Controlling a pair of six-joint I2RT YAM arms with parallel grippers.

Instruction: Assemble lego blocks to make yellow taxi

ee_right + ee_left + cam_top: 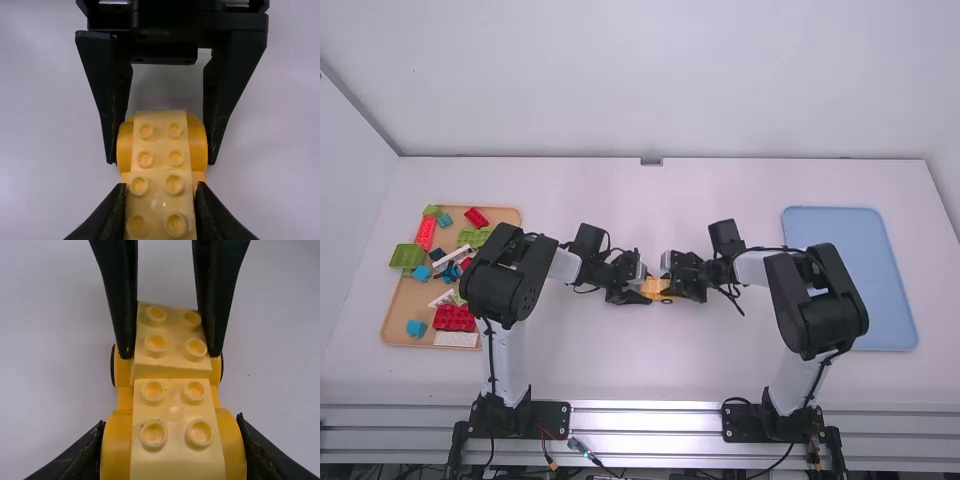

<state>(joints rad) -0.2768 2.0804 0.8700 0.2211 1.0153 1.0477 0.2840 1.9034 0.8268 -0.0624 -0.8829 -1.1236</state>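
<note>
In the high view, my left gripper [636,293] and right gripper [678,290] face each other across a small yellow car [657,287] at mid-table. My left gripper [171,424] is shut on the rounded orange-yellow car body [117,450], a pale yellow studded brick [175,412] lying on top between its fingers. Against that brick sits a second pale yellow brick [171,365], directly in line, over a part with black wheels [113,365] at its sides. My right gripper [161,187] is shut on this second brick [158,205].
At the left, an orange-brown tray [392,325] holds several loose pieces: red bricks [454,318], a green piece [406,257], blue and white ones. A blue tray [850,280] lies at the right, partly beneath the right arm.
</note>
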